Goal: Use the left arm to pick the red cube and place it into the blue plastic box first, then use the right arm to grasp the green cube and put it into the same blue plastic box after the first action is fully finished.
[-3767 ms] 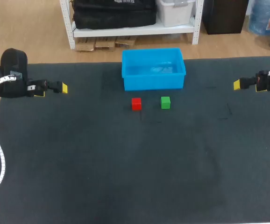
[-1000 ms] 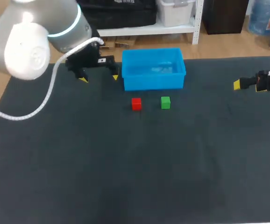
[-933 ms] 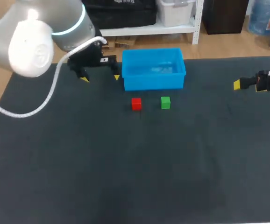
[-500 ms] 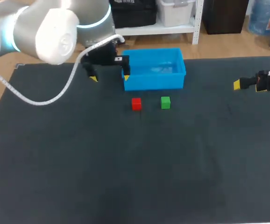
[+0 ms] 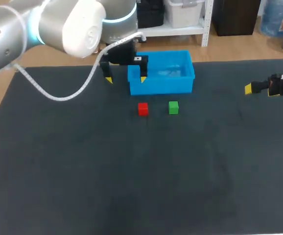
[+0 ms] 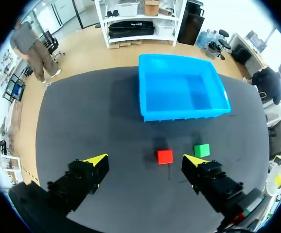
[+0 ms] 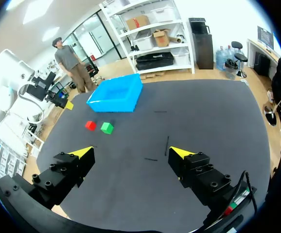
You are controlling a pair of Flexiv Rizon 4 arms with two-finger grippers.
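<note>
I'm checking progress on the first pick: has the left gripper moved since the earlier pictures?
Yes. The left gripper has swung rightward from the left edge of the table to the left front corner of the blue plastic box.

One red cube, one green cube, one box.

Left tool near frame centre, above dark desk, fingers spread wide, gripping nothing. Red cube on desk between yellow fingertips, touching neither. Green cube just beside red cube, apart from it, close to one fingertip. Blue plastic box beyond both cubes, open side up.
</note>
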